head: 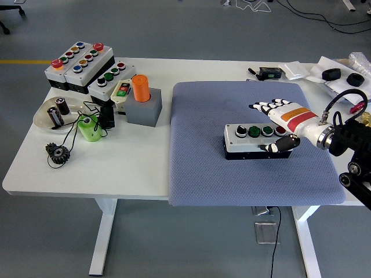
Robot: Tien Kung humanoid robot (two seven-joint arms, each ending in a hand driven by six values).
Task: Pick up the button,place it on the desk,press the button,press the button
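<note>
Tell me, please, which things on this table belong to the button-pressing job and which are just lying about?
Part of the job:
- button box on the blue mat
- right hand, open, at the box's right end

Just lying about:
- three other button boxes
- orange cylinder on a grey block
- green cup
- black gear

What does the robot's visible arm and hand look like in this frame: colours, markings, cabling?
Only the right hand shows: white back with an orange and a red band, fingers patterned black and white, dark thumb. Behind the silver wrist ring the arm is black, with a black cable looping above it.
</note>
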